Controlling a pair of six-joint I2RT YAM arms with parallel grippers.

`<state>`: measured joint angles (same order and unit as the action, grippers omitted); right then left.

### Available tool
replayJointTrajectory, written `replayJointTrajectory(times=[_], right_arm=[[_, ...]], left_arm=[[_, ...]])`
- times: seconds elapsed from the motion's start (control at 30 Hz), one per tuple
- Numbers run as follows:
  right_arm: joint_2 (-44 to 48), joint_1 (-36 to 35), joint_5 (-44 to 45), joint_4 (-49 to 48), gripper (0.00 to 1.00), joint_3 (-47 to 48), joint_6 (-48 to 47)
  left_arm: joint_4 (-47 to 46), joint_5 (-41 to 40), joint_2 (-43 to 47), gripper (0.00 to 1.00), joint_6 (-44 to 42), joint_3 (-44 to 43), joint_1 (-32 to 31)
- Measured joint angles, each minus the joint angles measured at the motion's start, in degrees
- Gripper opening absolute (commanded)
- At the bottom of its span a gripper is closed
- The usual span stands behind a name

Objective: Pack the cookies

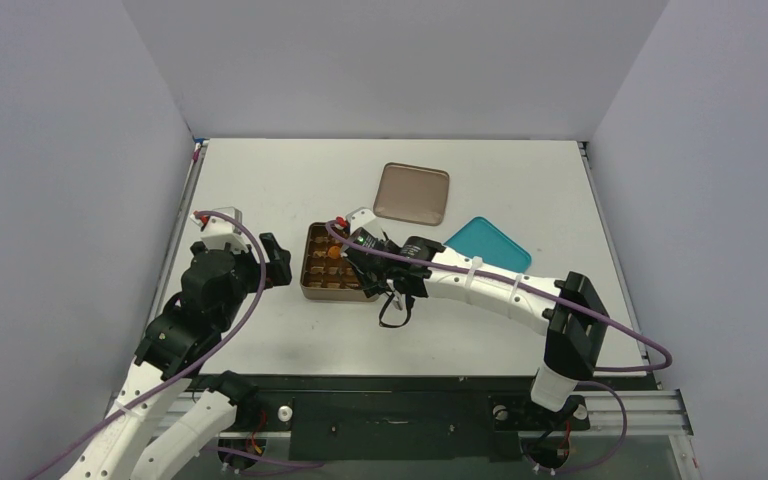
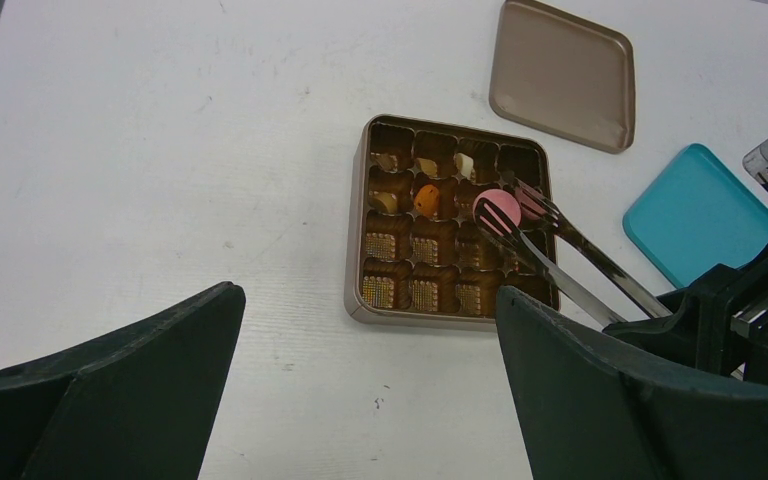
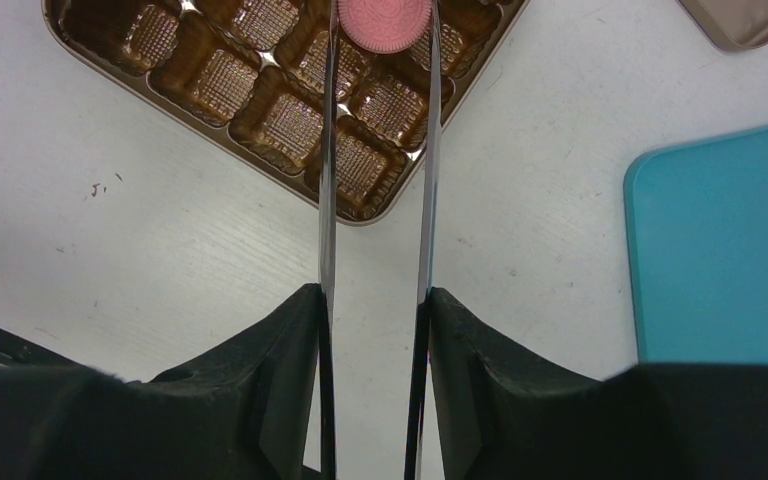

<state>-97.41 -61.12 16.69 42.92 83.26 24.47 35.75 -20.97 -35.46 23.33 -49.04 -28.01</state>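
1. Tin (image 2: 360, 235): a square brown tin, open, with a gold liner divided into a four-by-four grid. In the overhead view it lies at mid-table.

2. Contents, left wrist view:
- Far row: one pale piece (image 2: 465, 165) in each of the first three cells from the left. The content of the fourth cell cannot be determined.
- Second row: a pale piece in the first cell and the orange cookie (image 2: 425, 200) in the second.
- The pink cookie (image 2: 497, 208) is at 3 o'clock of the orange one, over the third cell. Whether it touches the liner cannot be determined.
- The two near rows show only ribbed cell floors.

3. Lid (image 1: 412, 193): it lies flat on the table (image 1: 260, 180) at 1 o'clock of the tin, apart from it.

4. Teal plate (image 1: 488, 245): it lies at 3 o'clock of the tin, with its visible surface bare.

5. Right gripper (image 3: 372, 295): its fingers are closed against the two blades of the metal tongs (image 3: 327, 180), clamping them. The pink cookie sits between the tong tips.

6. Left gripper (image 1: 280, 262): it is at 9 o'clock of the tin, with its jaws spread wide and nothing between them.
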Motion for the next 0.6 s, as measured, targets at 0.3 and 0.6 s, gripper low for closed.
replayJointTrajectory(times=[0.3, 0.6], right_arm=[[-0.02, 0.02, 0.00, -0.79, 0.44, 0.00, 0.28], [-0.04, 0.02, 0.07, -1.27, 0.44, 0.35, 0.63]], left_arm=[[0.00, 0.02, -0.02, 0.97, 0.00, 0.00, 0.00], [0.00, 0.02, -0.02, 0.97, 0.00, 0.00, 0.00]])
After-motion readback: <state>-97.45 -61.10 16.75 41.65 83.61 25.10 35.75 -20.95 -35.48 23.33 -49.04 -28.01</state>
